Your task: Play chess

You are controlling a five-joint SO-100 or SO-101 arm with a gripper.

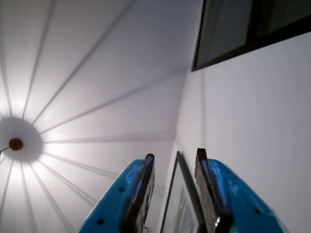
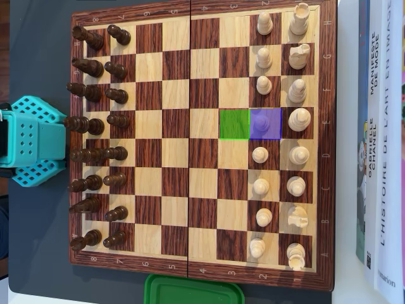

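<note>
Blue gripper [image 1: 175,158] fingers point up at the ceiling in the wrist view, jaws parted narrowly, nothing between them. Overhead, the arm's teal base [image 2: 35,140] sits beside the dark pieces, and across the chessboard [image 2: 190,266] a pawn [image 2: 259,121] waits on the purple square, the green square [image 2: 233,123] just beside it. Best approach, I'd say: swing down, open wider, descend straight, clear of neighbouring pawns.
</note>
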